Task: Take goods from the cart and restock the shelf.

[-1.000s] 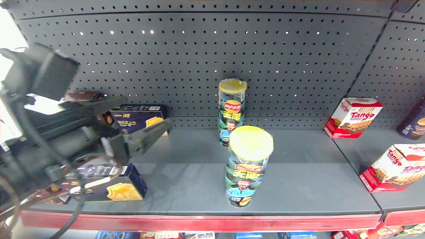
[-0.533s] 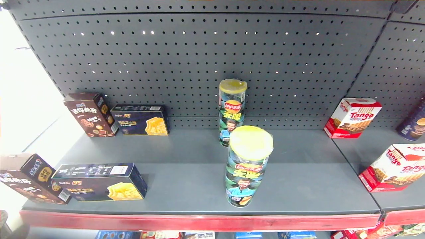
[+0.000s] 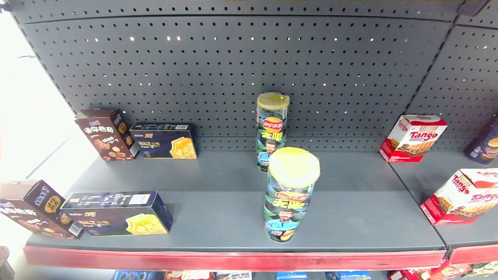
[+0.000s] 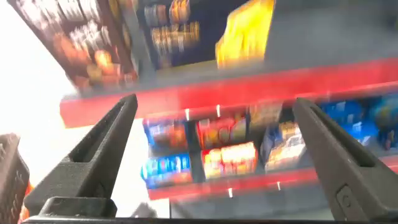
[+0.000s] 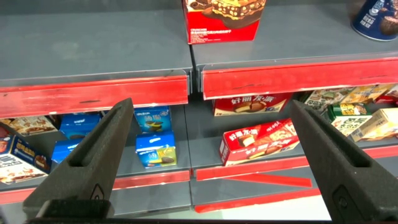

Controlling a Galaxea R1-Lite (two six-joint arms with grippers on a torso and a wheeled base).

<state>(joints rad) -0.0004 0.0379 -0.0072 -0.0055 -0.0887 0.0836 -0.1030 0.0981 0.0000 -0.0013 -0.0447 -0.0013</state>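
Note:
On the grey shelf (image 3: 350,210) two yellow-lidded chip cans stand upright, one at the front (image 3: 290,194) and one at the back (image 3: 271,130). Dark blue boxes (image 3: 118,214) (image 3: 165,140) and brown cookie boxes (image 3: 35,208) (image 3: 106,134) sit at the left. My left gripper (image 4: 214,102) is open and holds nothing, facing the shelf's red front edge (image 4: 249,87) below a dark blue box (image 4: 205,31). My right gripper (image 5: 211,104) is open with nothing in it, before a red shelf edge (image 5: 93,96) and the lower shelves.
Red wafer boxes (image 3: 414,137) (image 3: 463,196) stand on the neighbouring shelf section at the right. A pegboard back wall (image 3: 233,70) closes the shelf. Lower shelves hold blue boxes (image 5: 155,149) and red boxes (image 5: 258,140). Bare shelf lies right of the cans.
A second ago my left arm with its open gripper stood over the shelf's left side; it has since withdrawn out of the head view. The goods have not moved.

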